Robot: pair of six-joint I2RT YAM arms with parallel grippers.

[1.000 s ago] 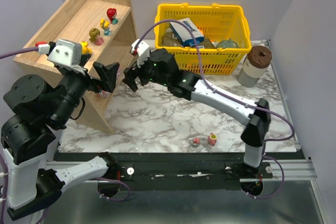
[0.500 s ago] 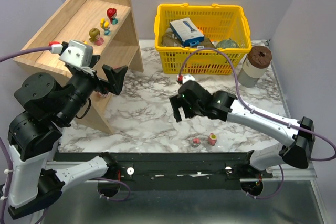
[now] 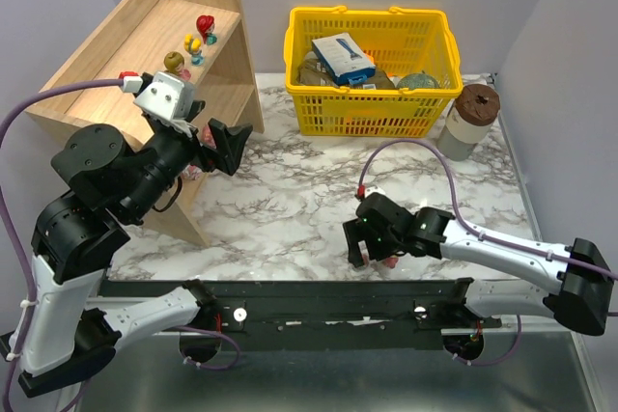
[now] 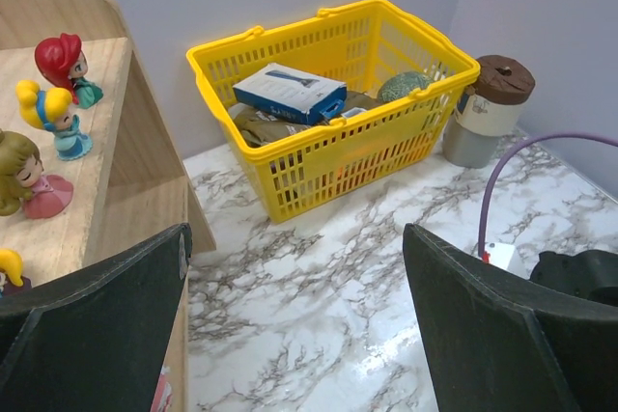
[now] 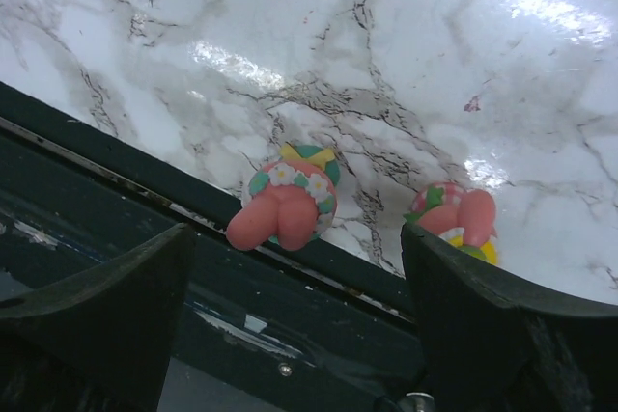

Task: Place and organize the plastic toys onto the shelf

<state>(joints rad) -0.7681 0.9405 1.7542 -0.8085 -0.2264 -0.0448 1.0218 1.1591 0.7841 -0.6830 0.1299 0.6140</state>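
Observation:
Two pink plastic toys lie on the marble by the table's front edge, one [image 5: 285,205] centred ahead of my right gripper [image 5: 294,320], the other [image 5: 456,222] beside its right finger. That gripper [image 3: 371,246] hovers low over them, open and holding nothing; it hides them in the top view. On the shelf [image 3: 116,55] stand a red-haired toy [image 4: 63,65], a yellow-haired one in blue [image 4: 53,118] and an olive-haired one in pink [image 4: 24,176]. My left gripper [image 3: 224,146] hangs open and empty beside the shelf's right panel.
A yellow basket [image 3: 372,123] of boxes and packets stands at the back. To its right is a grey cup with a brown lid [image 3: 469,121]. The black front rail [image 5: 319,325] runs just below the two pink toys. The right arm's purple cable [image 3: 425,156] arcs over the marble.
My right arm swung from beside the shelf down to the front edge, ending over the two pink toys, still open. The left arm shifted slightly right.

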